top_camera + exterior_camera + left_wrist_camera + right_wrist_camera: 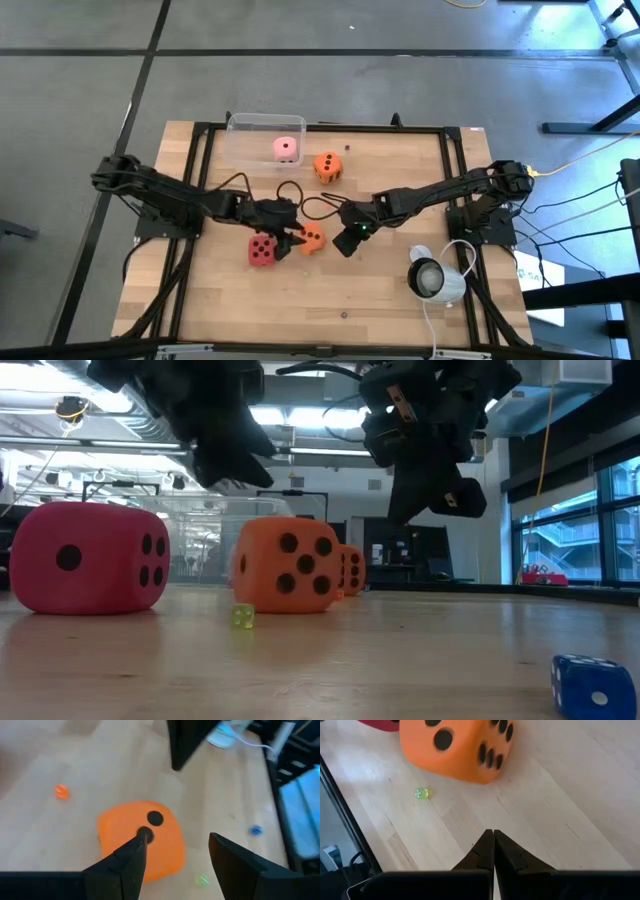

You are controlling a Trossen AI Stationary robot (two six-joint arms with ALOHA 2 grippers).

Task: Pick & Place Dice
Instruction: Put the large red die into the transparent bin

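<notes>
L gripper (pixel 175 855) hangs over the orange die (pixel 140 842), fingers wide, die just below and between the tips, not gripped. R gripper (pixel 493 840) fingers pinched together, empty, die just ahead. Red die (pixel 263 250) beside; pink die (pixel 286 149) in the tub (pixel 240 135).

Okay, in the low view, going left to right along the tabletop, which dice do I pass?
Red die → tiny yellow-green die → near orange die → far orange die behind it → small blue die.
</notes>
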